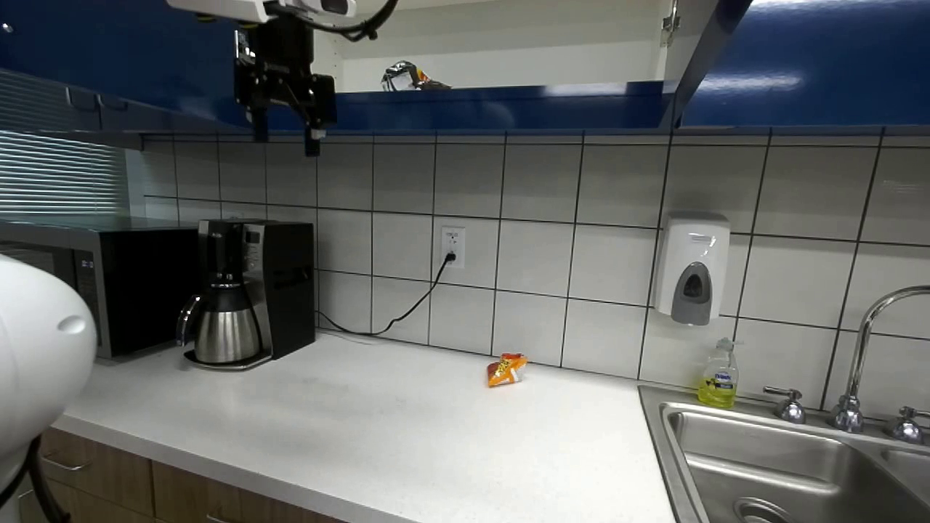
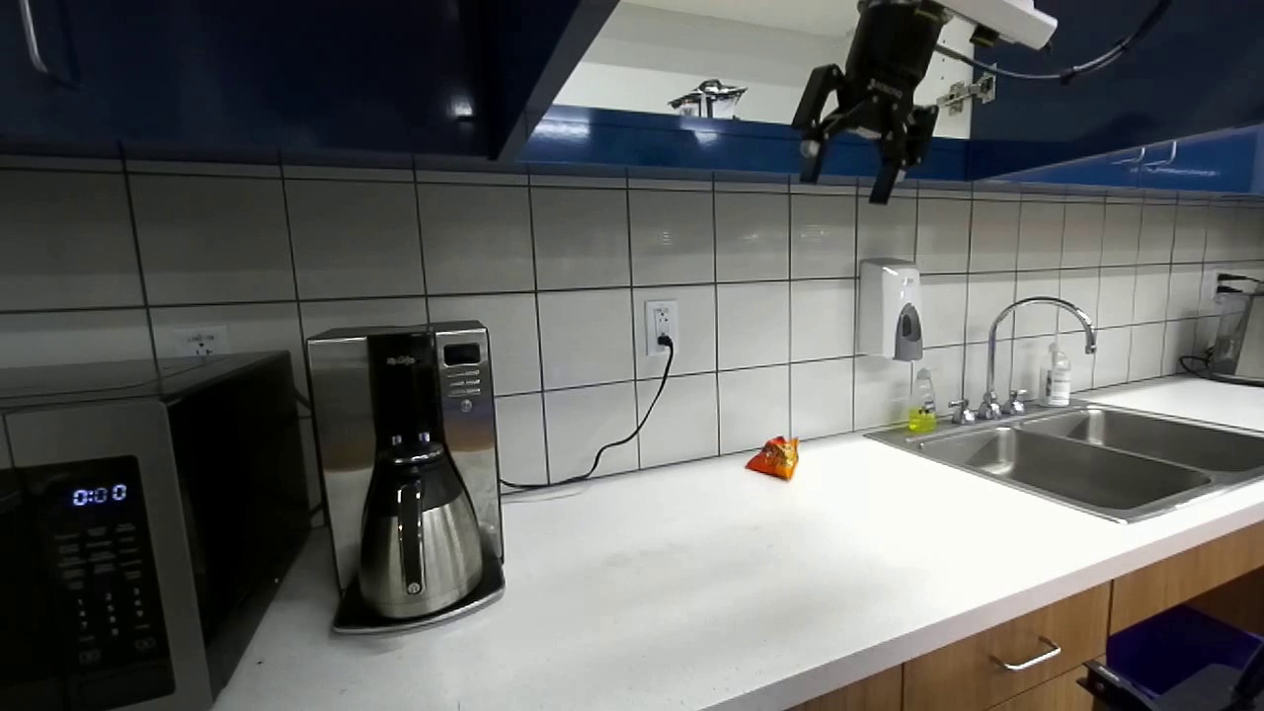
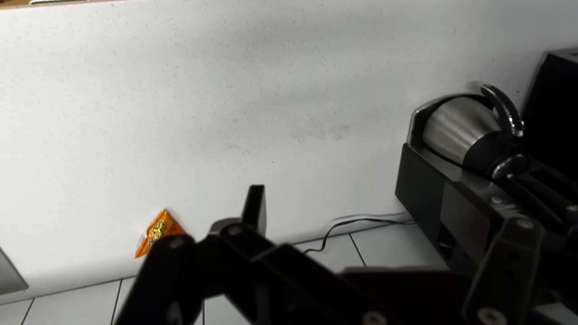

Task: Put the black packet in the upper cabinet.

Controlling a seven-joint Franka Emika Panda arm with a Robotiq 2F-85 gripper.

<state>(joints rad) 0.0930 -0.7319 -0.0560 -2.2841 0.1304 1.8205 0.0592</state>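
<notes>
A shiny black and silver packet with some orange (image 1: pixel 407 77) lies inside the open upper cabinet (image 1: pixel 508 109). It also shows on the cabinet floor (image 2: pixel 612 138) in an exterior view, as a dark silver packet (image 2: pixel 709 100); its lower part is hidden by the cabinet's front edge. My gripper (image 1: pixel 286 142) hangs in front of the cabinet's lower edge, apart from the packet, pointing down (image 2: pixel 846 188). In the wrist view its fingers (image 3: pixel 361 216) are spread wide with nothing between them. The black packet is out of the wrist view.
An orange snack packet (image 1: pixel 507 370) lies on the white counter (image 1: pixel 407 428) near the tiled wall. A coffee maker (image 2: pixel 415 474) and microwave (image 2: pixel 99 553) stand at one end, a sink (image 2: pixel 1076 464) at the other. A soap dispenser (image 1: pixel 694 269) hangs on the wall. An open cabinet door (image 1: pixel 806 73) juts out.
</notes>
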